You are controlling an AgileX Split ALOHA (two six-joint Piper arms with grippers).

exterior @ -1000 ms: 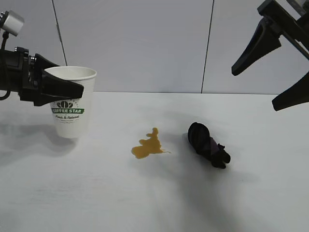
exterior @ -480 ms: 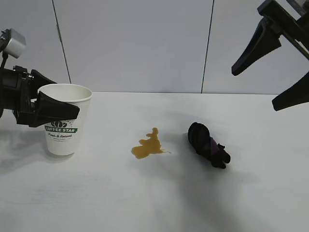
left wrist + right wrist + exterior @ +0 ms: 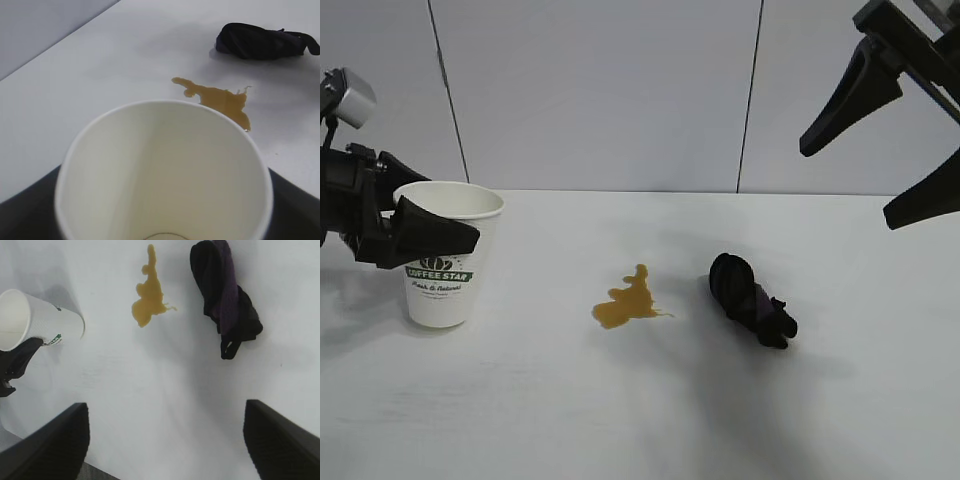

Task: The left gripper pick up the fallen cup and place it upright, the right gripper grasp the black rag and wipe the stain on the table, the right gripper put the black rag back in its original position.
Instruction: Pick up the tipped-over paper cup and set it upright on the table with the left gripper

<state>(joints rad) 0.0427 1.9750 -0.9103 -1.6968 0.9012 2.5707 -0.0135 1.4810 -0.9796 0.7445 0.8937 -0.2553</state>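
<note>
Cup (image 3: 442,268) lettered "COFFEE STAR"

Black arms, long tapered fingers (image 3: 440,236)

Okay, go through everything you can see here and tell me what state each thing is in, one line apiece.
cup: upright, empty, base on the table, held by the left pincer
left pincer: closed around the cup near its rim
right pincer: open, empty, raised above the table's right side
black rag: crumpled, lying untouched right of the stain
stain: amber puddle, unwiped
table: white, wet only at the stain
</note>
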